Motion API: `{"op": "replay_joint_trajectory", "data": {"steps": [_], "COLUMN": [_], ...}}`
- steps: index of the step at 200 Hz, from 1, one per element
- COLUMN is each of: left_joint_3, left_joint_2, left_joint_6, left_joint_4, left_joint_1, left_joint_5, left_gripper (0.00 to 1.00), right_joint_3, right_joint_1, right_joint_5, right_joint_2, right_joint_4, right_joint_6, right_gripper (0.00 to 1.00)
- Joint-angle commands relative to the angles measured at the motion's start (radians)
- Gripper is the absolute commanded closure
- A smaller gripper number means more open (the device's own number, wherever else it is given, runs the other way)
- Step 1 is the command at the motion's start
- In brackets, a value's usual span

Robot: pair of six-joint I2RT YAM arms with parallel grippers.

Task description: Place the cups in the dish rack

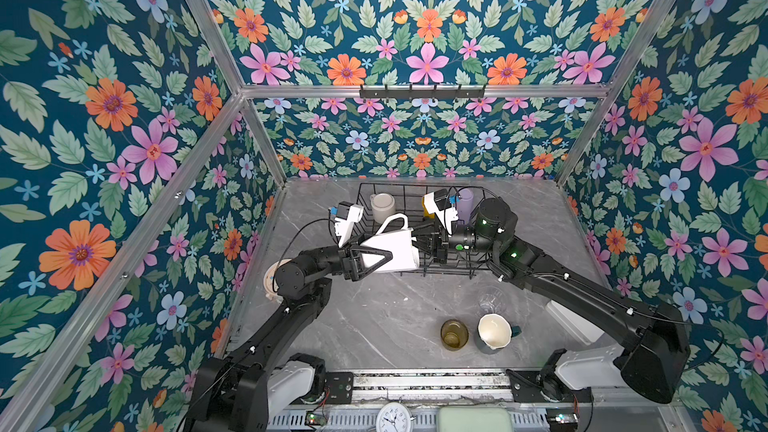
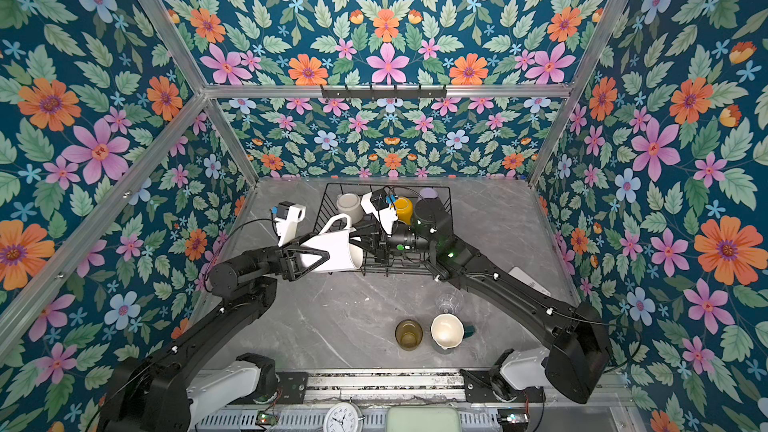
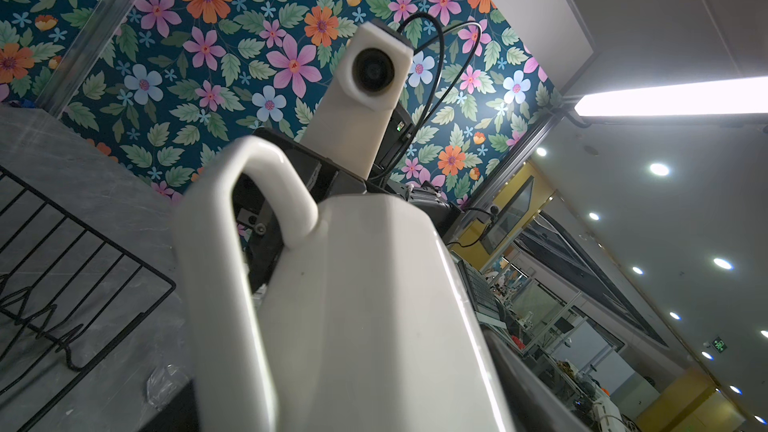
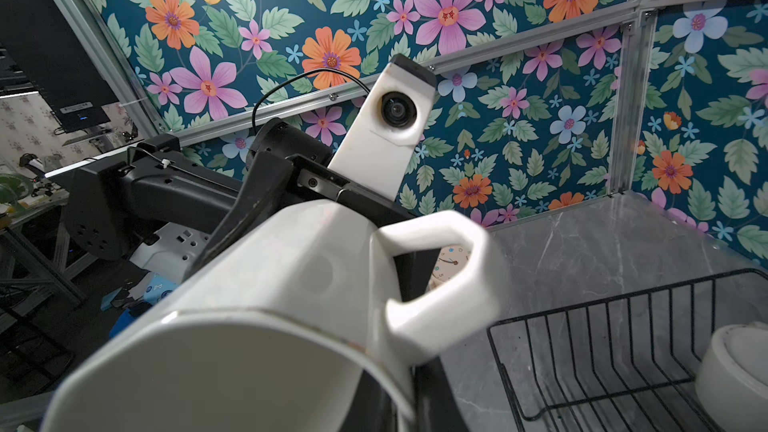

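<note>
A white mug (image 1: 399,247) (image 2: 338,245) (image 3: 374,305) (image 4: 270,284) lies on its side in the air over the front left corner of the black wire dish rack (image 1: 415,185) (image 2: 386,184) (image 4: 623,326). My left gripper (image 1: 388,259) (image 2: 326,258) is shut round its body. My right gripper (image 1: 419,245) (image 2: 361,243) pinches its rim. In the rack are an upturned cream mug (image 1: 382,206), a yellow mug (image 2: 403,209) and a lilac tumbler (image 1: 465,201). On the table in front stand an amber glass (image 1: 454,334), a teal mug (image 1: 494,332) and a clear glass (image 1: 488,301).
A black hook rail (image 1: 422,92) hangs on the back wall. A white box (image 1: 573,322) lies under my right arm. A round pale object (image 1: 272,278) sits partly hidden under my left arm. A clock (image 1: 395,417) and a green pad (image 1: 476,419) are at the front edge.
</note>
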Motion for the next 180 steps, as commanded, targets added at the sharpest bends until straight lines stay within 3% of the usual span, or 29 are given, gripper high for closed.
{"op": "replay_joint_trajectory", "data": {"steps": [1,50,180], "left_joint_3": [0.022,0.053,0.125], "left_joint_2": [0.001,0.046,0.158], "left_joint_6": [0.010,0.013,-0.004], "left_joint_4": [0.160,0.155,0.150], "left_joint_1": [-0.011,-0.012,0.036], "left_joint_5": [0.094,0.081,0.037], "left_gripper": [0.73,1.00,1.00], "right_joint_3": [-0.002,-0.008,-0.058], "right_joint_1": [-0.001,-0.001,-0.014], "right_joint_5": [0.214,0.247,0.326], "right_joint_2": [0.015,0.011,-0.044], "right_joint_4": [-0.028,-0.061,-0.093], "right_joint_6": [0.034,0.052,0.099], "right_gripper": [1.00,0.96,0.53]}}
